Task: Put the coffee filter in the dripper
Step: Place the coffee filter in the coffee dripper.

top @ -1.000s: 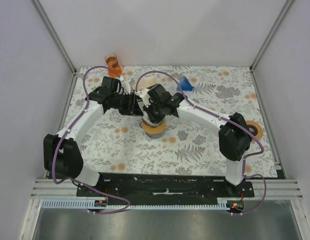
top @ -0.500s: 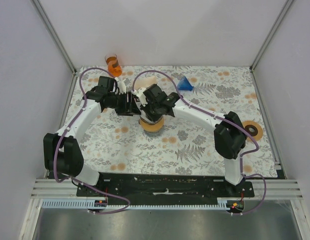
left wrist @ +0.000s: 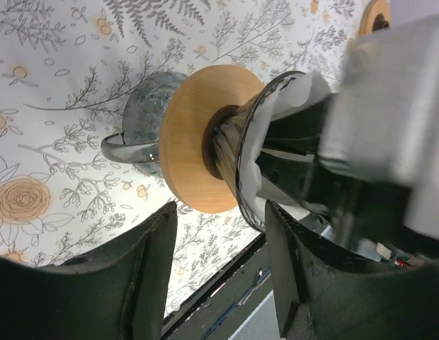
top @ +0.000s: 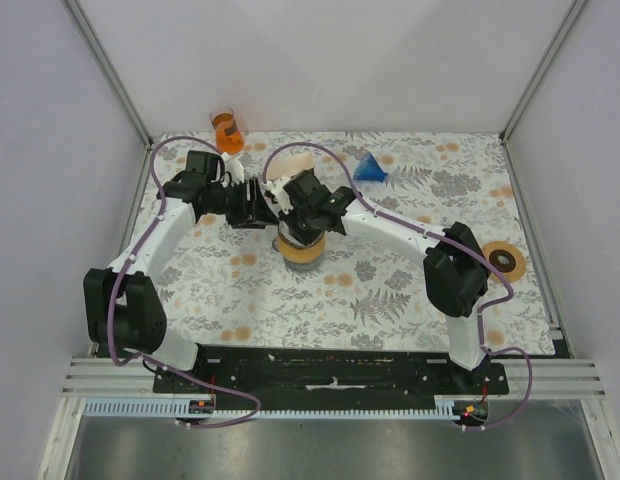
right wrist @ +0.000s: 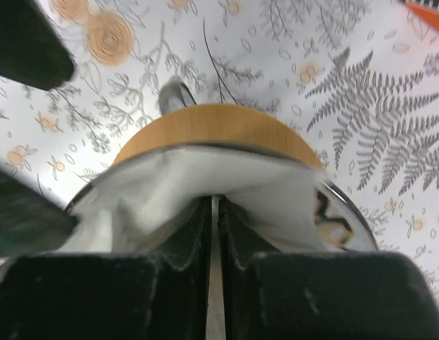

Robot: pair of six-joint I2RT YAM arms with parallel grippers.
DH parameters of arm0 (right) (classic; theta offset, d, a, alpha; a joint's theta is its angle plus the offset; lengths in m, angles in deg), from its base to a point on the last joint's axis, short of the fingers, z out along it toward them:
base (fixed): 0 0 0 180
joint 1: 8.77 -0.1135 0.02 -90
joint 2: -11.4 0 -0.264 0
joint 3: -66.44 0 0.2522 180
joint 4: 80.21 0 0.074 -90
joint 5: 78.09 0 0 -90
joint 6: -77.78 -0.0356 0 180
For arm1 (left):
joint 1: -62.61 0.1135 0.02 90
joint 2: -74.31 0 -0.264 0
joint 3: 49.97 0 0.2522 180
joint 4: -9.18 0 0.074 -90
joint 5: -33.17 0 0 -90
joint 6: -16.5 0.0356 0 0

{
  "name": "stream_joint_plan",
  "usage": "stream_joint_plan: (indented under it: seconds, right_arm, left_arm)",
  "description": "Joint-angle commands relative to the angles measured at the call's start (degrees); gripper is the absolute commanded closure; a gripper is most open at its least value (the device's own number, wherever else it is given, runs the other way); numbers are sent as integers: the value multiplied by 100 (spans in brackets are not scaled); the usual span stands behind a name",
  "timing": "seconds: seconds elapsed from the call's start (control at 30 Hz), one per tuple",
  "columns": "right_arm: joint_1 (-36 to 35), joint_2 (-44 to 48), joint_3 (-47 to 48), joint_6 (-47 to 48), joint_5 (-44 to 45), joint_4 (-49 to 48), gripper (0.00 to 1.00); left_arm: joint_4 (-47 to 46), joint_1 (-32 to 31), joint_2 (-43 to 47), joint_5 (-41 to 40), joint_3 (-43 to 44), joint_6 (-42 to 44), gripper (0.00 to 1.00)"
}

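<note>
Left gripper (left wrist: 219, 212): partly open, with its two dark fingers apart and nothing between them.
Right gripper (right wrist: 214, 205): pinched almost closed. A thin pale strip shows between its fingers, and it looks like it is holding the paper.
Coffee filter (right wrist: 156, 198): white and crumpled, wrapped around the tips of the right gripper. It sits inside the top of the dripper, and one edge sticks up past the rim.
Dripper (left wrist: 244, 177): a clear glass cone, right under the right gripper and just in front of the left gripper's open fingers. The left gripper is not touching it.
Wooden ring (left wrist: 191, 134): a round tan ring around the narrow part of the dripper, on the far side of the filter from the right gripper.
Handle (left wrist: 117, 145): a thin loop beyond the wooden ring, on the side nearer the left gripper.
Worktop (top: 390, 290): covered with a white cloth with grey ferns and orange flowers. The dripper is on it between the two arms.
Orange cup (top: 226, 128): at the far edge, behind the left gripper.
Blue cone (top: 370, 168): well off to the right of the right gripper.
Tape roll (top: 505, 260): far to the right, near the right arm's elbow.
</note>
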Motion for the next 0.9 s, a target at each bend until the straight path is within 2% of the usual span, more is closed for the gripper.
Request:
stream_joint_plan:
  seconds: [0.0, 0.17, 0.53, 0.77, 0.87]
  right_arm:
    - [53, -286, -120, -204, 231, 606, 86]
    - [53, -268, -49, -204, 239, 615, 86]
    - [-61, -382, 363, -169, 389, 790, 84]
    - [-97, -338, 504, -196, 248, 808, 84]
    - [-106, -321, 540, -204, 248, 808, 83]
  left_arm:
    - [-518, 70, 261, 674, -7, 94, 42]
    - [-817, 334, 190, 858, -122, -125, 43]
    - [-1449, 317, 392, 1307, -552, -705, 39]
    - [-1635, 220, 401, 1158, -842, -855, 54]
    - [-1845, 176, 375, 1184, -956, -1030, 54]
